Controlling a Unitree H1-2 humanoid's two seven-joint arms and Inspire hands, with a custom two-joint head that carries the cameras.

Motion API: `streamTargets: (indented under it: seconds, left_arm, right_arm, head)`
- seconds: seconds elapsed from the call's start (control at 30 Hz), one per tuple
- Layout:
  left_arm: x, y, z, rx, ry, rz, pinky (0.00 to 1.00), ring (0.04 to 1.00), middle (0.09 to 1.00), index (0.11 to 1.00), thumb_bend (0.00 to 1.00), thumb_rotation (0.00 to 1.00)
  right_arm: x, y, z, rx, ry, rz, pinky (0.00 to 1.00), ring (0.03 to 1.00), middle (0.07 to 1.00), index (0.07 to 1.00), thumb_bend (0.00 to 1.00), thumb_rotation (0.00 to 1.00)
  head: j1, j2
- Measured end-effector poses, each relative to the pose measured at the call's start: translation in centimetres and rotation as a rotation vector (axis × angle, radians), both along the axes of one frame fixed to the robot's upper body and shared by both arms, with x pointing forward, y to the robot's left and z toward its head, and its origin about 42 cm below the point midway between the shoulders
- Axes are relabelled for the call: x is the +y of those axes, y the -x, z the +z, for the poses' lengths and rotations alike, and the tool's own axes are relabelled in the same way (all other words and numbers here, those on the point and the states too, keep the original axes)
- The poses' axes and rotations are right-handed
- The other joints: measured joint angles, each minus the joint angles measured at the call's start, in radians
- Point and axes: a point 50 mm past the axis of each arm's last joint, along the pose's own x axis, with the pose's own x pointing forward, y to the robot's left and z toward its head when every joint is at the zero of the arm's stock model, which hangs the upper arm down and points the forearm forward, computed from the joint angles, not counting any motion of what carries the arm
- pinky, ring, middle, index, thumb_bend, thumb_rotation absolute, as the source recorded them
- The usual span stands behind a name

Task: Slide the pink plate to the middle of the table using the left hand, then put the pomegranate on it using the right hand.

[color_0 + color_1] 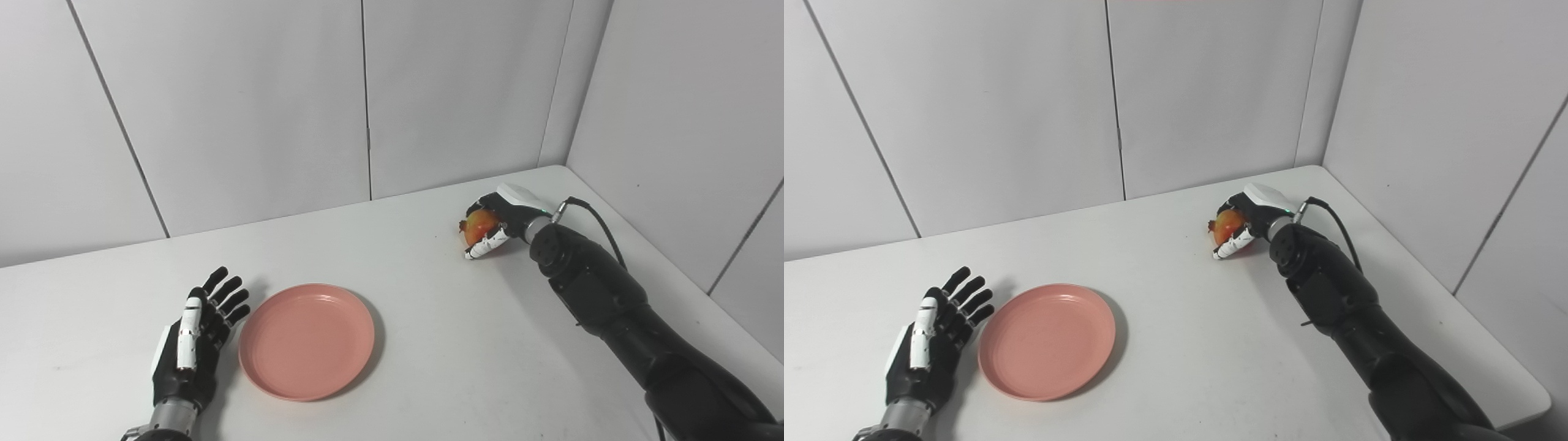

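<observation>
A round pink plate [306, 340] lies flat on the white table [429, 343], left of its middle. My left hand [195, 335] rests just left of the plate's rim, open, fingers spread and pointing away from me, holding nothing. Far to the right, near the back edge, my right hand [499, 223] is wrapped around a red-and-yellow pomegranate [479, 226]. Its fingers curl under and over the fruit, which sits at table level. The fruit's far side is hidden by the hand.
White wall panels close the back and the right side of the table. The right table edge [1543, 398] runs close beside my right arm [1353, 318]. A black cable [603, 223] loops off the right wrist.
</observation>
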Motion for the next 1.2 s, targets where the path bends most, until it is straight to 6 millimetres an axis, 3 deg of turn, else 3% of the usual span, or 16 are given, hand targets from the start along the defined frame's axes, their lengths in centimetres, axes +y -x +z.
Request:
streamTargets:
  seconds: [0.3,0.33,0.47,0.87,1.2]
  left_arm:
    - [0.0,0.0,0.0,0.000,0.000,-0.001,0.84,0.846,0.860,0.851,0.37,1.00]
    - [0.0,0.0,0.0,0.000,0.000,-0.001,0.84,0.847,0.861,0.852,0.37,1.00]
    - [-0.1,0.0,0.0,-0.001,-0.003,-0.003,0.83,0.842,0.856,0.846,0.37,1.00]
    - [-0.6,0.0,0.1,-0.001,-0.028,0.001,0.82,0.840,0.856,0.847,0.39,1.00]
    - [-1.9,0.1,0.4,0.016,-0.039,0.017,0.80,0.827,0.842,0.836,0.40,1.00]
  right_arm:
    - [0.5,0.0,0.3,-0.003,0.009,0.024,0.50,0.564,0.599,0.586,0.48,0.04]
    - [0.6,0.1,0.4,-0.007,0.008,0.030,0.49,0.558,0.593,0.523,0.49,0.10]
    - [1.7,1.2,0.8,-0.038,-0.003,0.077,0.50,0.552,0.587,0.494,0.49,0.13]
    - [5.0,4.2,8.9,-0.326,-0.031,0.191,0.46,0.529,0.578,0.493,0.49,0.13]
    - [10.3,7.0,10.5,-0.422,-0.021,0.351,0.40,0.479,0.548,0.493,0.50,0.13]
  head:
    - [0.008,0.000]
    - [0.008,0.000]
    - [0.021,0.002]
    - [0.072,0.006]
    - [0.185,0.032]
